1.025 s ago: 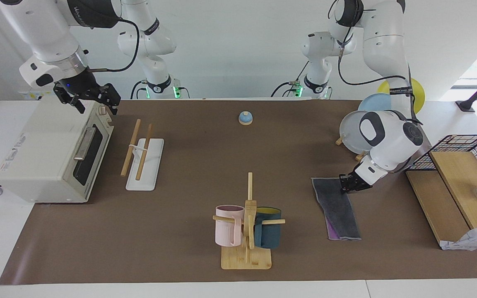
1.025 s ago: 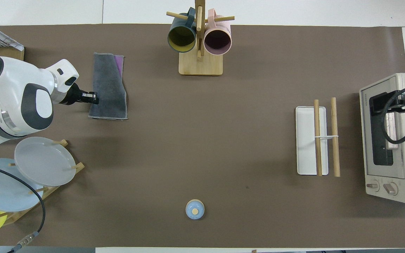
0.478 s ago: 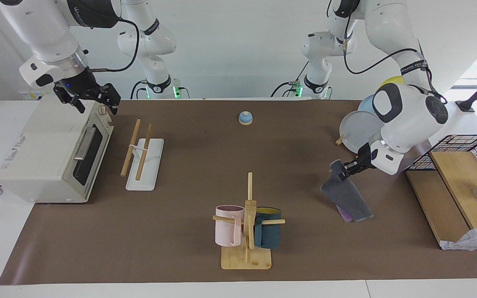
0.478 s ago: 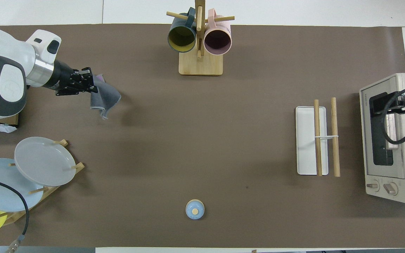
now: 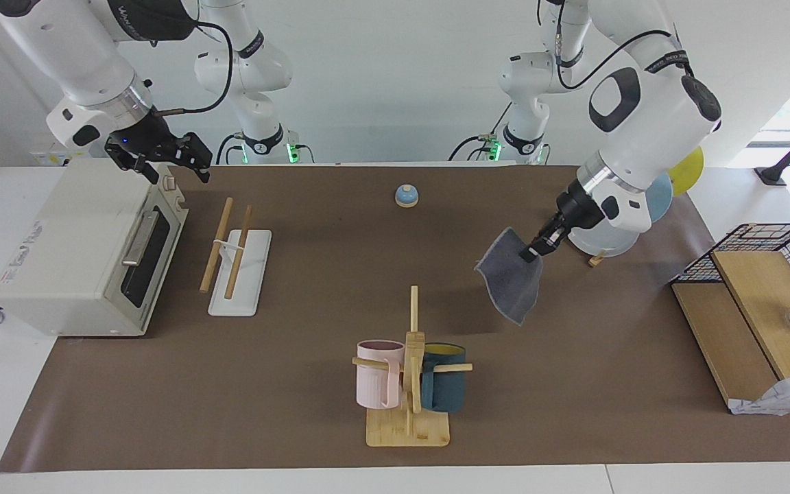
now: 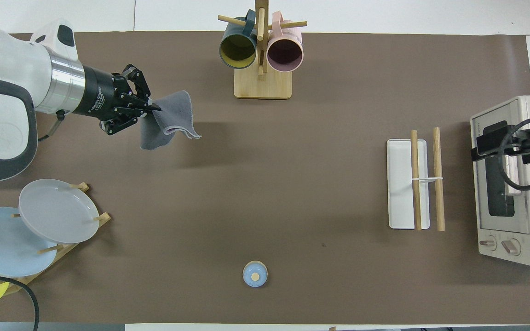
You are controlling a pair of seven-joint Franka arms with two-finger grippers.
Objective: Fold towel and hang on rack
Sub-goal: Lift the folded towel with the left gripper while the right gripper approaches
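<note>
The left gripper (image 5: 529,255) is clenched on one edge of the towel (image 5: 510,284), which hangs clear of the brown mat (image 5: 313,274) with its dark grey face showing. Taking the mug stand (image 5: 409,384) as the landmark, the towel is in the air over the mat, toward the left arm's end of the table from the stand. The rack (image 5: 236,257), with its 2 light-wood rods slanting over a white base tray, lies toward the right arm's end from the mug stand and nearer to the robots, well apart from the towel. The toaster oven (image 5: 86,254) sits just beside the rack, toward the right arm's end from it. The right gripper (image 5: 174,169) hangs over the oven's top corner; it is released.
</note>
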